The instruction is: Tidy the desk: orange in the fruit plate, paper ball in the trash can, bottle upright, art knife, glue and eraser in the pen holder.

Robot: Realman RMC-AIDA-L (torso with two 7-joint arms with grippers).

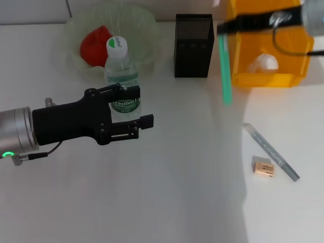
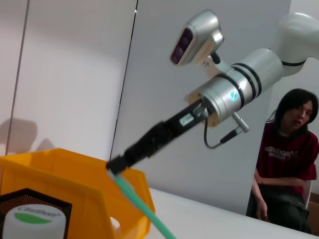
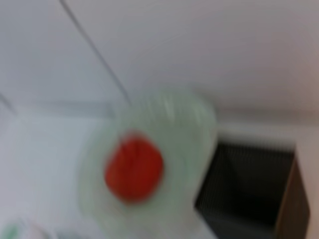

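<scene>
White desk point(image 1: 167, 202); pale wall panels point(image 2: 70, 74); a seated person point(image 2: 286, 164), apparently watching.

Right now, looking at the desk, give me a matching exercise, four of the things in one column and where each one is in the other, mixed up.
Things:
1. orange
2. paper ball
3. bottle
4. eraser

Places:
A. on the bare desk beside a long grey tool
B. in the fruit plate
C. upright behind the left gripper
D. in the trash can

Pairs: 1-B, 2-D, 3-C, 4-A
</scene>
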